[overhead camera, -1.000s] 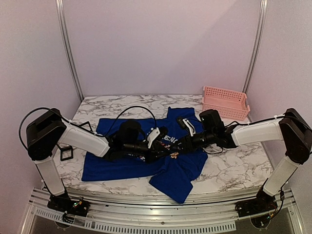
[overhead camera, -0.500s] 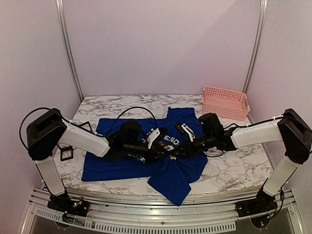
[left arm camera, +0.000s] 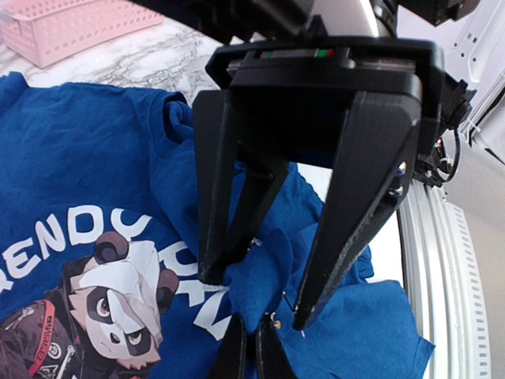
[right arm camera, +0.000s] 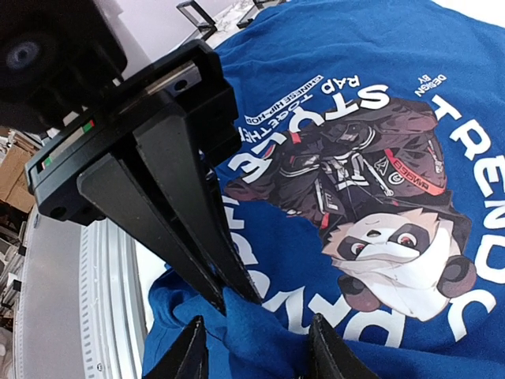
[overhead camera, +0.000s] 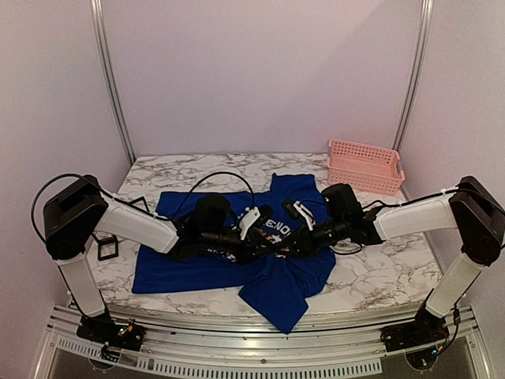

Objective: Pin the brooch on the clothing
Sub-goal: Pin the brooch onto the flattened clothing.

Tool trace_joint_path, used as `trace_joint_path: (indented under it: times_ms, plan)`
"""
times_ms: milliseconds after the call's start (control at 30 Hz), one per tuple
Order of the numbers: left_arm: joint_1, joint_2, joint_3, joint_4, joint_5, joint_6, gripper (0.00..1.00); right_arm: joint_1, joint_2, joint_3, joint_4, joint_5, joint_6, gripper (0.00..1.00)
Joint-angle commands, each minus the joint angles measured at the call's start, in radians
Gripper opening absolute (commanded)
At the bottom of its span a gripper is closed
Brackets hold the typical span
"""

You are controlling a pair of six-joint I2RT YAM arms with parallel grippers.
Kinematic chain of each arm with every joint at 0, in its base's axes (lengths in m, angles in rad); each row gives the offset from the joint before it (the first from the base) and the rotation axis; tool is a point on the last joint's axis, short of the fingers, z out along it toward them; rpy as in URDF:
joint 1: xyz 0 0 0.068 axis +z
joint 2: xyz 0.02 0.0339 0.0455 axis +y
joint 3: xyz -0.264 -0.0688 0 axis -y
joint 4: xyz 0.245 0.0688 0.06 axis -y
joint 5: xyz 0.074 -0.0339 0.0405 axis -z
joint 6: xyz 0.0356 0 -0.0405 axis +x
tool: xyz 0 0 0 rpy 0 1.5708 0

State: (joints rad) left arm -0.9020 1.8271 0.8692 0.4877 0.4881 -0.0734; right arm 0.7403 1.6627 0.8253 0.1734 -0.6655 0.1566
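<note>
Blue shirt (overhead camera: 197, 272): lies face up on the marble table (overhead camera: 379, 276), with one corner hanging over the near edge.
Print (right arm camera: 394, 245): a panda ringed with white letters, just beside both claws.
Left claw (right arm camera: 237, 294): pressed together, pinching a raised fold of the shirt under the print.
Right claw (left arm camera: 258, 298): spread, one finger on each side of that same fold, facing my left claw.
Gold speck (left arm camera: 272, 321): on the fold by my left tips, too small for me to name.
In the way: each claw fills the other wrist view, and from above both arms cover the shirt's middle.
Cable (overhead camera: 225, 178): a black loop over the far part of the shirt.
Basket (overhead camera: 364, 166): pink, in the far right corner, apart from the shirt.
Black frames (overhead camera: 106, 249): at the left table edge, beside the shirt.
</note>
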Motion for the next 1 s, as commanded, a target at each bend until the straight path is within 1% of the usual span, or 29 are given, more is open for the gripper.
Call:
trace_joint_path:
  times_ms: [0, 300, 467, 600, 767, 833, 967]
  plan:
    - [-0.018, 0.007, 0.028, -0.012, -0.033, 0.041, 0.0, -0.007, -0.024, -0.003, 0.055, -0.066, 0.055, 0.42]
    - [-0.023, -0.003, 0.018, -0.001, -0.041, 0.047, 0.0, -0.015, 0.009, 0.017, 0.038, -0.049, 0.113, 0.38]
    - [-0.023, -0.007, 0.015, 0.005, -0.039, 0.041, 0.0, -0.015, 0.024, 0.011, 0.008, -0.005, 0.096, 0.32]
    - [-0.024, -0.008, 0.013, 0.014, -0.033, 0.041, 0.0, -0.016, 0.03, 0.026, -0.038, 0.048, 0.073, 0.24]
    - [-0.027, -0.011, 0.011, 0.019, -0.032, 0.049, 0.0, -0.015, 0.04, 0.037, -0.064, 0.079, 0.069, 0.21]
    - [-0.028, -0.013, 0.011, 0.02, -0.029, 0.048, 0.0, -0.015, 0.04, 0.038, -0.079, 0.109, 0.064, 0.19]
    - [-0.028, -0.015, 0.011, 0.033, -0.021, 0.037, 0.0, -0.006, 0.042, 0.051, -0.122, 0.197, 0.046, 0.13]
